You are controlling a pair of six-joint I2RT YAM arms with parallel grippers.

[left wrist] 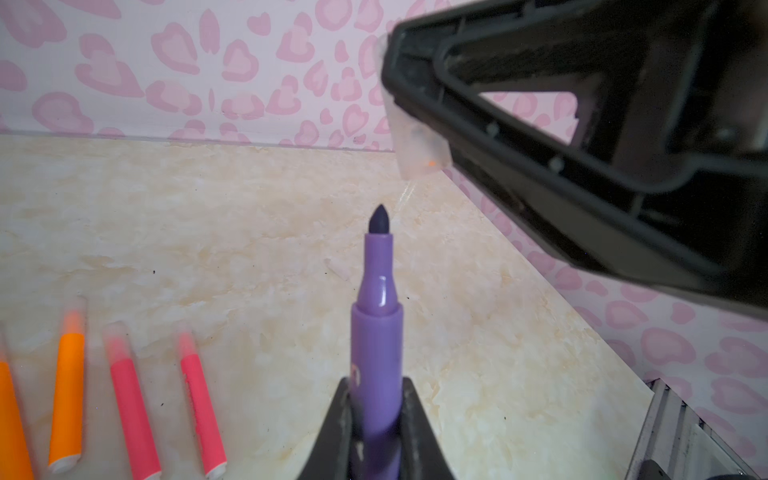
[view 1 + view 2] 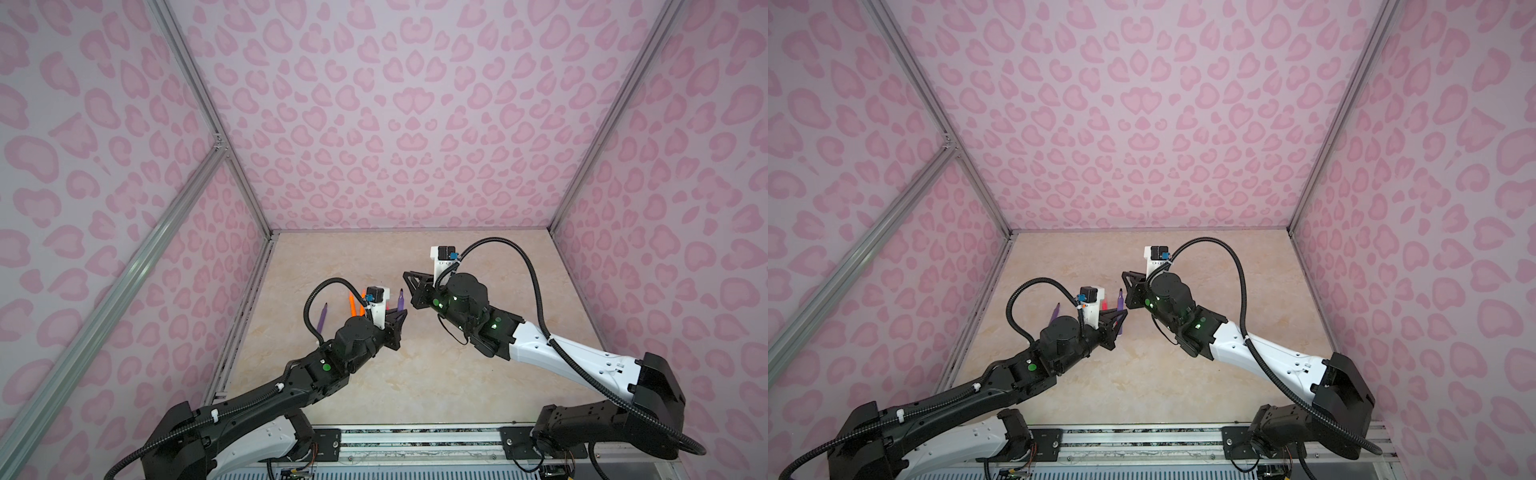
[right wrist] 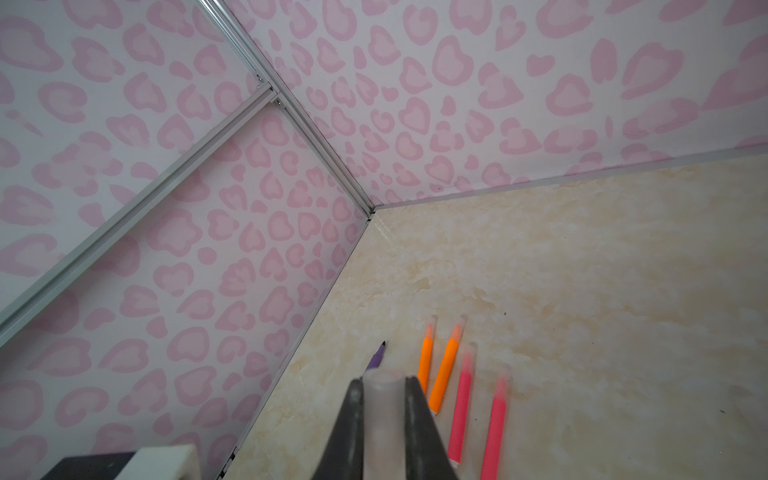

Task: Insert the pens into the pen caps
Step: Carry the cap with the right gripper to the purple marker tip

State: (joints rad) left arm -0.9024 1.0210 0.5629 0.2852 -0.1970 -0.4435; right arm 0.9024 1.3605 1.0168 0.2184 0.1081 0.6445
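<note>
My left gripper (image 1: pixel 376 386) is shut on a purple pen (image 1: pixel 376 332), whose bare dark tip points away from the wrist. In both top views this pen (image 2: pixel 401 301) (image 2: pixel 1120 301) rises from the left gripper (image 2: pixel 400 319) (image 2: pixel 1120 316). My right gripper (image 3: pixel 384 380) is shut on a clear pen cap (image 3: pixel 384 415). In the left wrist view the cap (image 1: pixel 419 145) hangs just beyond the pen tip, off to one side and not touching it. A second purple pen (image 2: pixel 323 318) (image 3: pixel 376 357) lies uncapped on the table.
Two orange pens (image 3: pixel 424 361) (image 3: pixel 444 365) and two pink-red pens (image 3: pixel 461 407) (image 3: pixel 496 428) lie side by side on the marble-look table (image 2: pixel 415 374), each with a frosted cap over its tip. Pink patterned walls (image 2: pixel 395 124) enclose the table on three sides.
</note>
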